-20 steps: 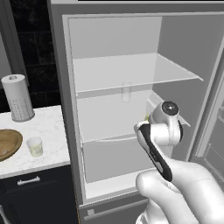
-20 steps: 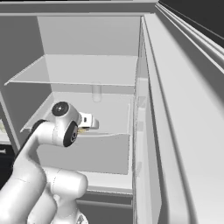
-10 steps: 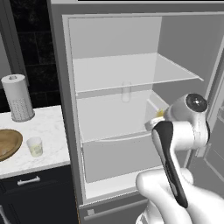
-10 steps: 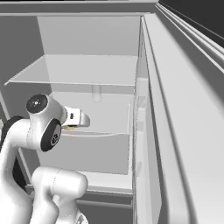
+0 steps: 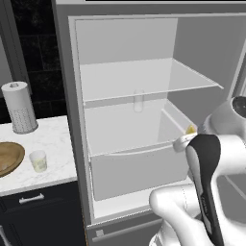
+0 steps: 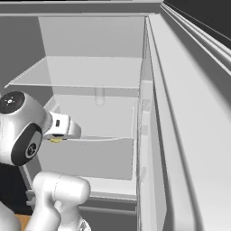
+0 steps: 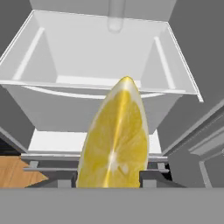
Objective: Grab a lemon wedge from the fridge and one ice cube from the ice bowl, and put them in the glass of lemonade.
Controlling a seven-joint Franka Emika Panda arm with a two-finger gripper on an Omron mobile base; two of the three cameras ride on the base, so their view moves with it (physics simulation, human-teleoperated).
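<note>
Lemon wedge clamped between half-closed fingers in hand view; left base view: countertop glass of lemonade.

Looked from behind-left and behind-right into the open fridge; hand view faced it close up.

I count one fridge, standing open, with two glass shelves and one drawer under them. One slim clear vessel stands at the back. One lemon wedge sits between my two fingers. On the one counter beside the fridge I see one wooden bowl, one glass and one paper towel roll. Below it is one dark cabinet with two handles.
</note>
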